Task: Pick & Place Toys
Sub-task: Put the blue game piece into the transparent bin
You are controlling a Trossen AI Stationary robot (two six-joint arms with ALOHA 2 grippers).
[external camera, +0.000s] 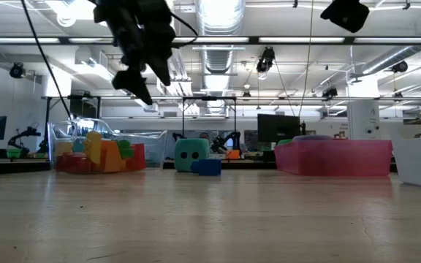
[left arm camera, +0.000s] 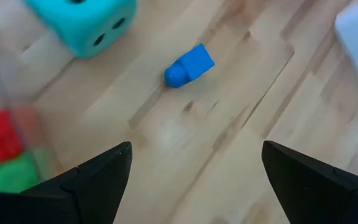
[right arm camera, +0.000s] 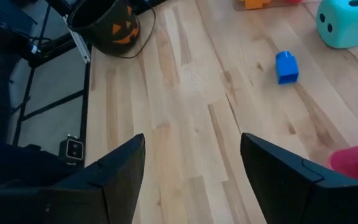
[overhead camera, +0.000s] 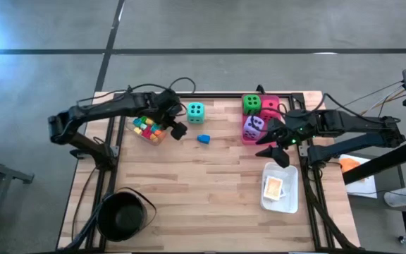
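A teal die (overhead camera: 195, 111) rests on the table near the far edge, and a small blue block (overhead camera: 203, 139) lies just in front of it; both show in the left wrist view (left arm camera: 190, 65) and the right wrist view (right arm camera: 286, 66). A green die (overhead camera: 251, 104), a purple die (overhead camera: 254, 127) and a pink-red die (overhead camera: 271, 107) sit in the pink tray (overhead camera: 249, 140). Multicoloured blocks (overhead camera: 146, 128) fill the clear tray. My left gripper (overhead camera: 177, 130) hangs open above the table between the clear tray and the blue block. My right gripper (overhead camera: 277, 147) is open, raised beside the pink tray.
A white tray (overhead camera: 280, 190) with a picture card (overhead camera: 274, 188) lies at the near right. A round black pot (overhead camera: 124, 215) stands at the near left corner. Bare wood lies across the middle and front of the table.
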